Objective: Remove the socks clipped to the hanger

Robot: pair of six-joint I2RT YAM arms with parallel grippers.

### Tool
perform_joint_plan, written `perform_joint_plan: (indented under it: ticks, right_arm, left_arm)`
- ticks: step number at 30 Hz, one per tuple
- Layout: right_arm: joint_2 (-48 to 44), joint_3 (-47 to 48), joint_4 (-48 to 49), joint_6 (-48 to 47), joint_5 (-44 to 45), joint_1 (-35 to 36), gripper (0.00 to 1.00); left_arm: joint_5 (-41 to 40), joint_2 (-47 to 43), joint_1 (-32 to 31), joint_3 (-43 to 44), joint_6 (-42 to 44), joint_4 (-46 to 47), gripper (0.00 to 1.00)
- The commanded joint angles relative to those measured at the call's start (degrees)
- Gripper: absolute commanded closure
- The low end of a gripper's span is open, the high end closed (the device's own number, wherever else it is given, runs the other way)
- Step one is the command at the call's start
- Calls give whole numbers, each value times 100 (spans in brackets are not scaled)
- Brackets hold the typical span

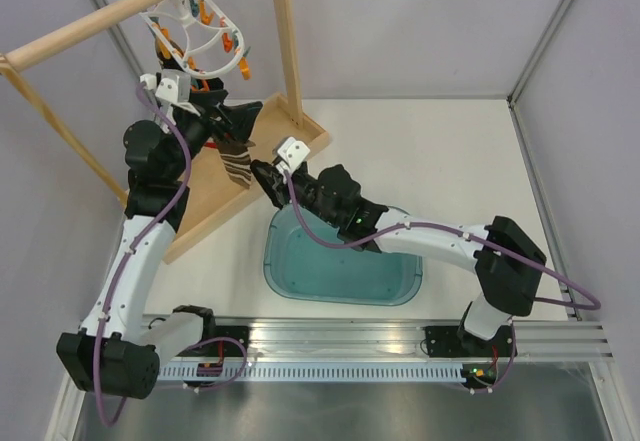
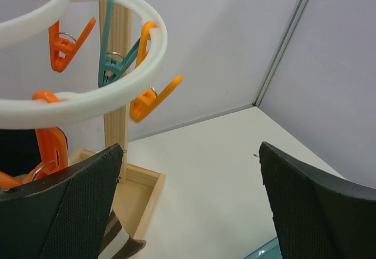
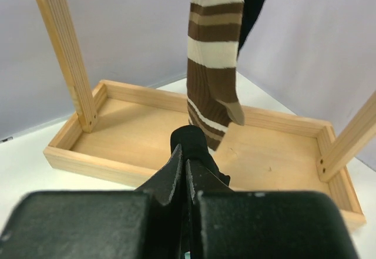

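The white ring hanger (image 1: 195, 23) hangs from the wooden pole with orange and teal clips; in the left wrist view its ring (image 2: 88, 103) is above my fingers. A brown, tan and white striped sock (image 1: 238, 164) hangs below it, and it also shows in the right wrist view (image 3: 212, 53). A dark shape (image 3: 257, 3) hangs behind it; I cannot tell what it is. My left gripper (image 2: 191, 203) is open and empty just under the ring. My right gripper (image 3: 186, 162) is shut on a black sock (image 3: 192, 143) near the striped sock's toe.
The wooden rack's base tray (image 3: 147, 135) lies under the socks, with upright posts (image 3: 61, 47) at its ends. A teal bin (image 1: 340, 261) sits on the table under my right arm. Grey walls enclose the table.
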Motion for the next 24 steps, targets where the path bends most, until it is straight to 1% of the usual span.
perform_joint_plan:
  ticks: [1, 8, 9, 11, 12, 13, 16, 18, 19, 21, 22, 24]
  right_arm:
    - [-474, -284, -112, -96, 327, 24, 99]
    - [-1239, -873, -771, -79, 783, 24, 99]
    - [-1431, -909, -1007, -62, 845, 33, 99]
    - [-1625, -1014, -1280, -35, 1047, 24, 99]
    - [-1809, -1041, -1569, 9, 1118, 24, 99]
    - [-1881, -1084, -1728, 61, 1336, 15, 99]
    - [-2197, -1190, -2352, 281, 1662, -46, 99]
    - [-2407, -1330, -2747, 483, 1672, -160, 99]
    - [-2478, -1401, -2863, 771, 1541, -335, 99]
    - [-2645, -1628, -3126, 1027, 1348, -546, 99]
    - [-2681, -1717, -3214, 1298, 1173, -739, 99]
    - [-2760, -1910, -3373, 1467, 1075, -828, 99]
  left_arm:
    - [-343, -395, -59, -145, 398, -379, 0]
    - [-870, -1081, -191, -523, 732, -1389, 0]
    - [-1036, -1151, -209, -541, 819, -1660, 0]
    - [-1221, -1362, -261, -611, 917, -1934, 0]
    - [-1405, -1424, -279, -638, 987, -2049, 0]
    - [-1485, -1512, -288, -707, 1022, -2267, 0]
    - [-1898, -1837, -297, -970, 1119, -2471, 0]
    - [-2292, -2022, -306, -1121, 1128, -2516, 0]
    - [-2408, -2066, -306, -1191, 1119, -2585, 0]
    - [-2549, -2127, -306, -1209, 1102, -2665, 0]
    - [-2558, -2136, -306, -1227, 1102, -2709, 0]
    - [-2734, -2137, -306, -1227, 1110, -2735, 0]
